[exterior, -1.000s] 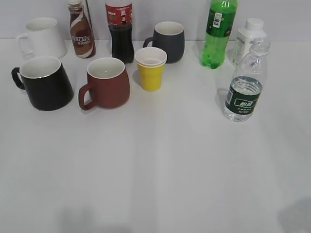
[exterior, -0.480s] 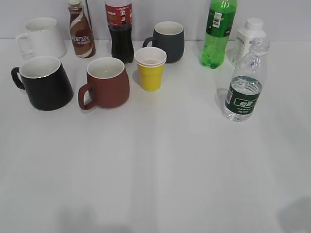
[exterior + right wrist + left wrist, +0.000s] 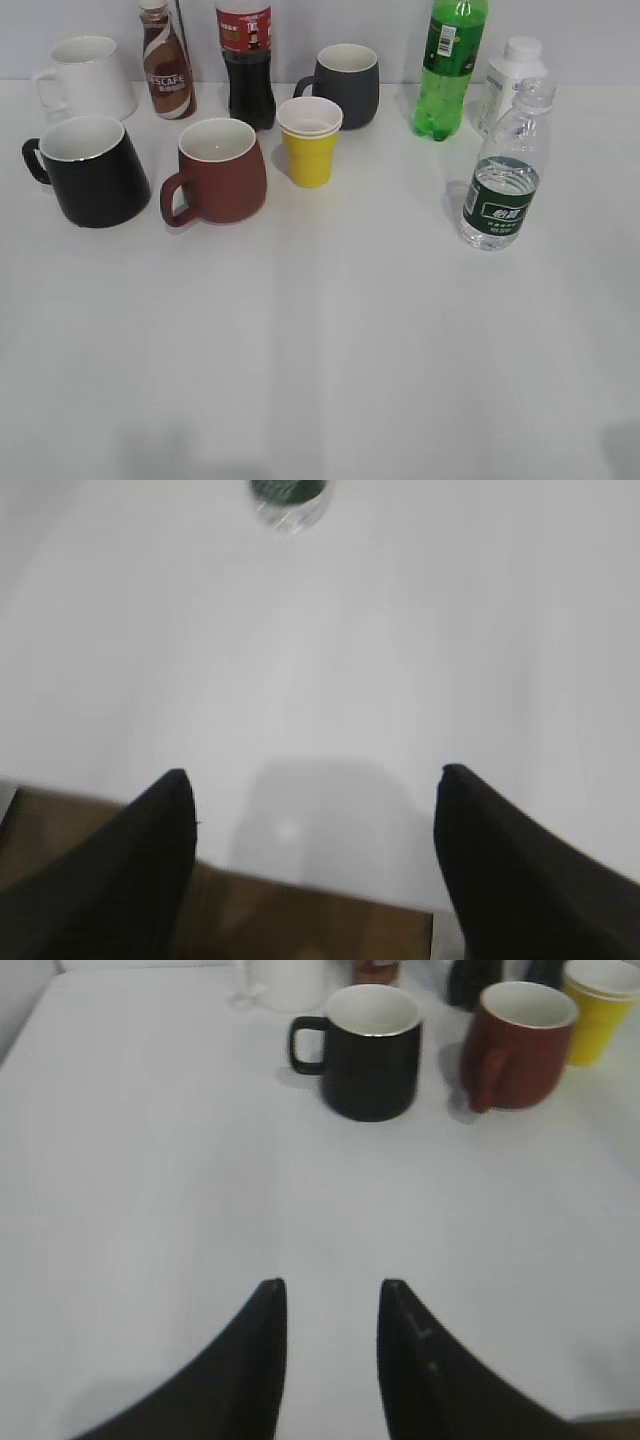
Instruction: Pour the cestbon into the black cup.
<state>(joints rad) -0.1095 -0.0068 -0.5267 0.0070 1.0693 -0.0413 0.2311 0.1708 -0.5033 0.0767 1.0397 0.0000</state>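
The cestbon [image 3: 503, 180] stands upright on the white bench [image 3: 330, 340] near its right edge, a little in front of the green soda bottle [image 3: 450, 65] and the white opaque bottle [image 3: 510, 80] that stand along the far edge. Its cap is off or too clear to tell. In the right wrist view only the bottle's base [image 3: 288, 498] shows at the top of the frame, well apart from the right claw [image 3: 315, 815], whose two dark fingers are spread wide over the near edge of the bench, holding nothing.

The black cup [image 3: 92, 170] sits near the left edge, handle pointing toward that edge, its white inside showing. Just beside it on the right stands a reddish-brown mug [image 3: 220, 170], then a yellow paper cup [image 3: 310, 140]. Behind these, along the far edge, are a white mug [image 3: 88, 78], a coffee bottle [image 3: 166, 62], a cola bottle [image 3: 247, 62] and a dark grey mug [image 3: 347, 85].

The left claw [image 3: 330, 1300] hangs above bare bench with its fingers parted by a narrow gap, gripping nothing, the black cup [image 3: 368, 1050] well ahead of it.
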